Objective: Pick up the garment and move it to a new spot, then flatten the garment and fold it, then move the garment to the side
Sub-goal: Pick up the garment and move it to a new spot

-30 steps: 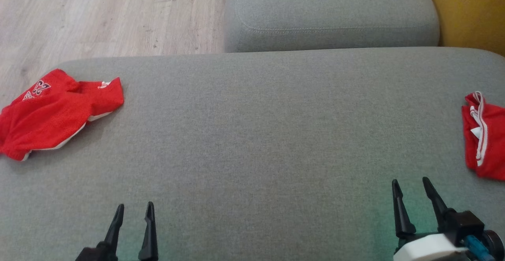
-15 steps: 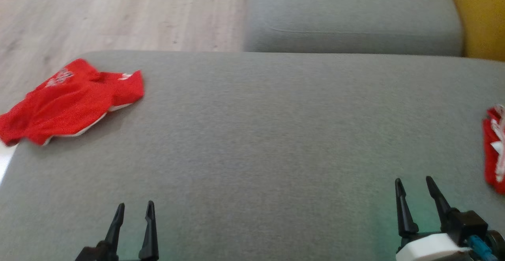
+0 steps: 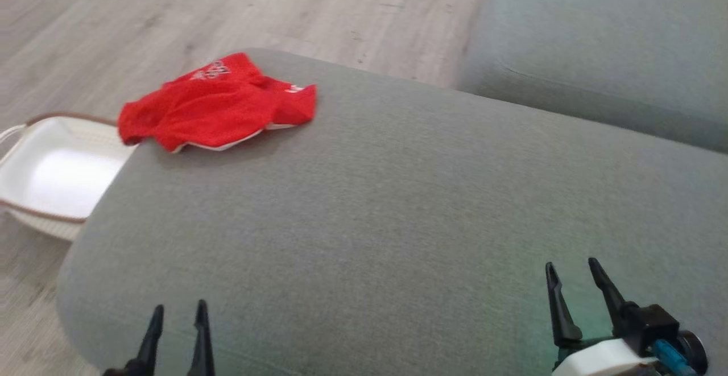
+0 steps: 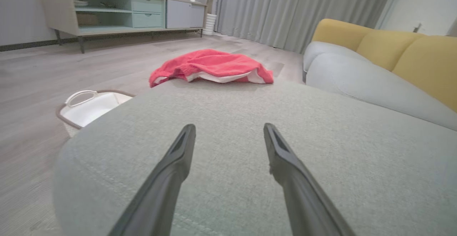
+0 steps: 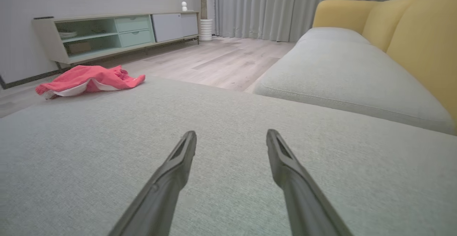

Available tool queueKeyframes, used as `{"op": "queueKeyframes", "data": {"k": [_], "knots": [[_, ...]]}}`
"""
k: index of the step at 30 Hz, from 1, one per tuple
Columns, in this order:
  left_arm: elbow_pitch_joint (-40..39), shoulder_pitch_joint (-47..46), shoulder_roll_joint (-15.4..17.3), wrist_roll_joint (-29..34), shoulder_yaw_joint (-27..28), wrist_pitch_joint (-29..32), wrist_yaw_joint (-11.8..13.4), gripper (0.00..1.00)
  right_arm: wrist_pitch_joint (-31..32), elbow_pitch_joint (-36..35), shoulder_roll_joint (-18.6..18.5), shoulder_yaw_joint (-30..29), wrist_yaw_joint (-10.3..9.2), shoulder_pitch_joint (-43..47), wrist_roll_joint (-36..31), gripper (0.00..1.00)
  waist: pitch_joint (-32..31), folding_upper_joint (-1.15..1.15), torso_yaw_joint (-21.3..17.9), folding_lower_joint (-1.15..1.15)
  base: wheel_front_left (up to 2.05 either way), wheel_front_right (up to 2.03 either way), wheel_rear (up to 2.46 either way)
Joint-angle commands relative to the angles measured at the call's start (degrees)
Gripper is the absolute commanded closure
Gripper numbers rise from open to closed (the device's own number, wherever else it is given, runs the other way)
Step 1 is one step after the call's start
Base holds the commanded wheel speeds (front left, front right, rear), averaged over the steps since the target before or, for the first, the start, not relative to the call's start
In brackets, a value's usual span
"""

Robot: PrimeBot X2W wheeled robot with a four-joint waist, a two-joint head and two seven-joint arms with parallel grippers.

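Observation:
A crumpled red garment (image 3: 216,103) with white trim lies at the far left corner of the grey sofa cushion (image 3: 398,205); it also appears straight ahead as the garment (image 4: 210,66) in the left wrist view and far left as the garment (image 5: 89,80) in the right wrist view. My left gripper (image 3: 176,310) hovers open near the cushion's front left, well short of the garment. At the front right, my right gripper (image 3: 571,268) stands open and empty. The wrist views show both pairs of fingers spread wide over bare fabric, left gripper (image 4: 228,129) and right gripper (image 5: 231,134).
A white basket (image 3: 51,177) with a brown rim sits on the wood floor (image 3: 170,17) just off the cushion's left edge. A second grey seat cushion (image 3: 614,52) lies beyond at the right, with a yellow backrest (image 5: 421,39). A low cabinet (image 4: 117,11) stands across the room.
The head camera has swung left: the whole picture shifted right, the basket came into view and a second red garment at the right left it. Both grippers stay open.

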Motion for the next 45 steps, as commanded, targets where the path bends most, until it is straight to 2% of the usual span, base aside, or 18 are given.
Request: {"op": "queueKeyframes", "data": {"k": [1,9,14,17,24,29,36,40,43,44,45], "knots": [[-2.22,-1.72,-0.09,0.53,2.36,-0.62,0.22,0.0,-0.79,-1.33,-0.5,1.6,-0.04,-3.02,0.23,0.0,-0.51,0.0,1.37,0.0,0.0,0.0,0.0],[-4.72,-4.71,0.45,-1.28,4.81,-0.62,-0.17,0.0,-0.79,-0.99,-0.5,1.76,-0.04,-3.12,-0.82,0.0,1.54,0.0,-0.25,0.0,0.0,0.0,0.0],[-4.72,-14.02,2.88,-5.11,5.75,-0.07,-0.33,0.0,-0.79,-2.88,-0.82,-0.45,-0.04,-5.75,-4.77,0.0,9.77,0.0,-1.75,0.0,0.0,0.0,0.0],[-2.41,-22.84,5.35,-8.01,5.98,2.97,-0.39,0.0,-0.79,-4.34,-2.71,-1.18,-0.04,-8.14,-6.48,0.0,15.64,0.0,-2.4,0.0,0.0,0.0,0.0],[7.92,-43.96,11.65,-13.2,1.61,10.04,-0.43,0.0,2.26,-11.54,-9.37,-1.5,-0.04,-14.51,-7.66,0.0,29.16,0.0,-4.62,0.0,0.0,0.0,0.0],[15.26,-54.4,13.81,-15.65,-2.07,12.09,-0.44,0.0,5.44,-18.13,-13.54,-2.05,-0.04,-16.54,-7.16,0.0,35.51,0.0,-5.44,0.0,0.0,0.0,0.0],[29.58,-67.08,14.36,-18.06,-7.37,12.56,-0.44,0.0,10.87,-29.2,-18.61,-4.86,-0.04,-15.35,-5.91,0.0,42.6,0.0,-6.37,0.0,0.0,0.0,0.0],[38.85,-70.88,15.06,-16.72,-8.76,14.13,0.53,0.0,12.52,-33.31,-19.46,-5.79,-0.04,-13.85,-5.15,0.0,44.05,0.0,-6.9,0.0,0.0,0.0,0.0],[43.98,-72.47,14.34,-17.02,-9.32,16.03,0.45,0.0,13.04,-34.9,-18.94,-6.56,-0.04,-13.05,-4.84,0.0,44.13,0.0,-7.16,0.0,0.0,0.0,0.0],[45.3,-72.88,14.1,-17.2,-9.5,16.59,0.35,0.15,13.04,-35.07,-18.75,-6.8,-0.04,-12.83,-4.76,0.0,44.0,0.0,-7.2,0.0,0.0,0.0,0.0],[46.24,-73.2,13.95,-17.14,-9.97,16.84,0.21,0.65,13.0,-35.1,-18.55,-6.95,-0.04,-12.66,-4.68,0.0,43.81,0.0,-7.24,0.0,0.0,0.0,0.0]]}}
